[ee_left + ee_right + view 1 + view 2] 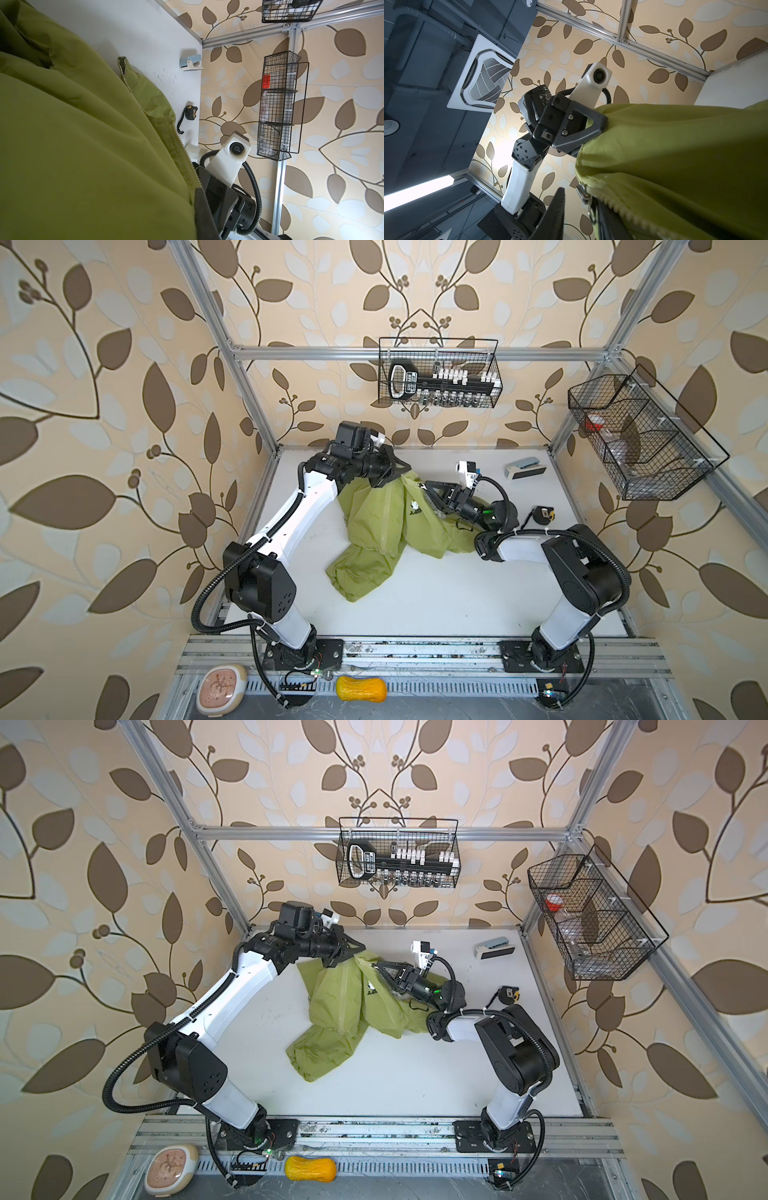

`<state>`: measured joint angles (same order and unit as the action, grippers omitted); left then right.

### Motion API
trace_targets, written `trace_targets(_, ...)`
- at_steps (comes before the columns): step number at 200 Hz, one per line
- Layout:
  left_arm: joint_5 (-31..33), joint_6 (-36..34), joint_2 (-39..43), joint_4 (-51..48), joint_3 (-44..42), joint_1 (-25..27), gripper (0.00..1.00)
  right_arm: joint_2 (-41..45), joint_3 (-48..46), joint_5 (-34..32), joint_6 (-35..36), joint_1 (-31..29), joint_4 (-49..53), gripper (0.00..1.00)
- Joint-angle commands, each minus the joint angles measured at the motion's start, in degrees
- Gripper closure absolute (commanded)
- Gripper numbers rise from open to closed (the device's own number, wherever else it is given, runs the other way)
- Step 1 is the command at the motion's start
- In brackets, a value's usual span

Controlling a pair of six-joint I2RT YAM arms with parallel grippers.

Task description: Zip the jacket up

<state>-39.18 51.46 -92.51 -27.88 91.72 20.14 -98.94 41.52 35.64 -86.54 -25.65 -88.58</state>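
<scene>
The olive-green jacket (374, 526) (332, 1006) lies crumpled on the white table, with one edge lifted towards the back. My left gripper (400, 473) (356, 955) is shut on that raised edge, and the right wrist view shows its fingers (598, 124) pinching the fabric. My right gripper (426, 488) (377, 968) sits just to the right of it at the zipper. In the right wrist view a gap remains between its jaws (578, 207). The metal zipper slider (581, 191) hangs in that gap beside the zipper teeth (623, 205). Green fabric (83, 145) fills most of the left wrist view.
A blue-and-white stapler (525, 468) and a tape measure (542, 514) lie at the back right of the table. Wire baskets hang on the back wall (440, 377) and the right wall (640, 439). An orange squash (360, 689) and a round beige item (222, 686) rest by the front rail.
</scene>
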Motion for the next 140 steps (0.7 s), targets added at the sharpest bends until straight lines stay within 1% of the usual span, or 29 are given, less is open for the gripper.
trace_targets(1, -2.6, -0.1, 3.5, 4.2, 0.8, -0.6, 1.0, 1.8, -1.0, 1.0, -1.5, -0.1, -3.6, 0.77)
trace_targets(40, -2.7, -0.1, 3.6, 4.9, 0.6, -0.6, 1.0, 1.8, -1.0, 1.2, -1.6, 0.0, -3.7, 0.82)
trace_targets(55, -2.7, -0.1, 3.7, 5.2, 0.3, -0.6, 1.0, 1.6, -1.0, 1.2, -1.7, 0.0, -3.7, 0.87)
trace_targets(58, -2.7, 1.4, 3.8, 5.3, 0.3, -0.6, 1.0, 1.6, -1.0, 1.2, -1.7, 0.0, -3.7, 0.87)
trace_targets(66, -2.7, 1.8, 3.8, 5.4, 0.3, -0.7, 1.0, 1.7, -1.1, 1.0, -1.7, 0.0, -3.6, 0.88)
trace_targets(100, -2.8, 1.9, 3.9, 5.7, 0.0, -0.7, 1.0, 1.6, -1.1, 1.0, -2.0, 0.3, -3.6, 1.0)
trace_targets(140, -2.4, 1.3, 5.0, 5.4, -1.3, -1.6, 1.0, 1.6, -1.5, 1.2, -2.8, 1.1, -3.3, 1.0)
